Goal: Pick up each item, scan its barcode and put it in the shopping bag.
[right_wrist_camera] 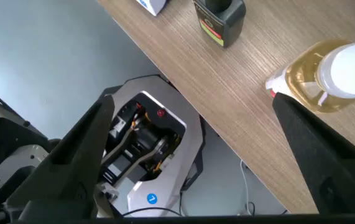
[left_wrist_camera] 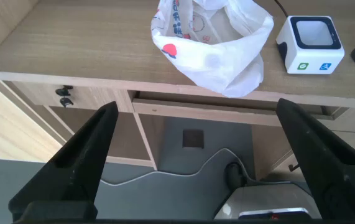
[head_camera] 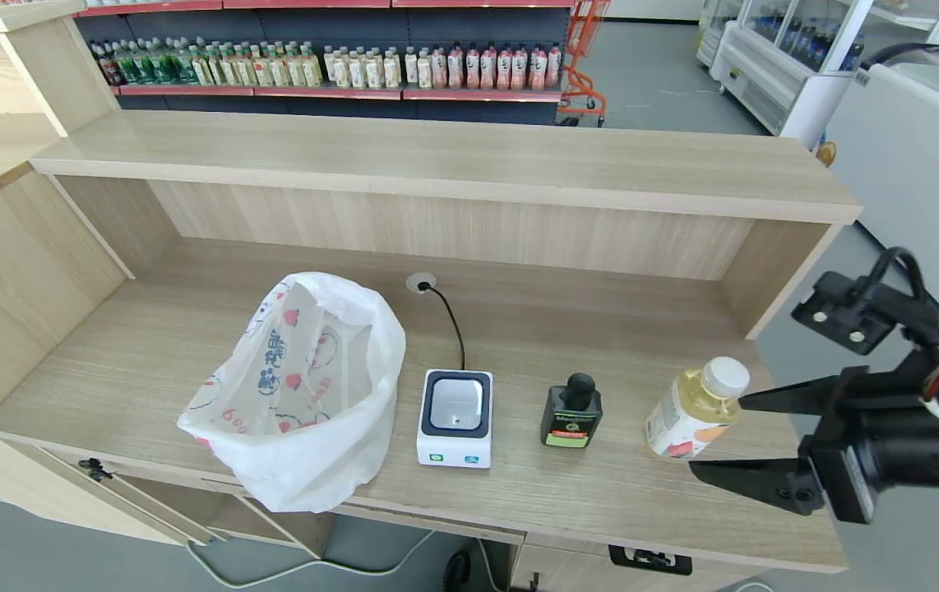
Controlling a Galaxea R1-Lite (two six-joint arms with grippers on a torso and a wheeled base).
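Observation:
A white plastic shopping bag (head_camera: 305,386) (left_wrist_camera: 217,43) stands open on the left of the wooden counter. To its right sits a white barcode scanner (head_camera: 455,417) (left_wrist_camera: 311,43) with a dark window. Further right stands a small black bottle (head_camera: 571,411) (right_wrist_camera: 221,22), then a yellow drink bottle with a white cap (head_camera: 696,409) (right_wrist_camera: 329,74). My right gripper (head_camera: 716,436) (right_wrist_camera: 196,143) is open, just right of the yellow bottle at the counter's right end, its upper finger near the cap. My left gripper (left_wrist_camera: 199,155) is open, higher than the counter's front edge, in front of the bag.
A black cable (head_camera: 449,321) runs from the scanner to a hole in the counter. A raised wooden shelf (head_camera: 437,164) backs the counter, with side walls left and right. Drawers with a key (left_wrist_camera: 65,96) lie under the front edge. Store shelves and freezers stand behind.

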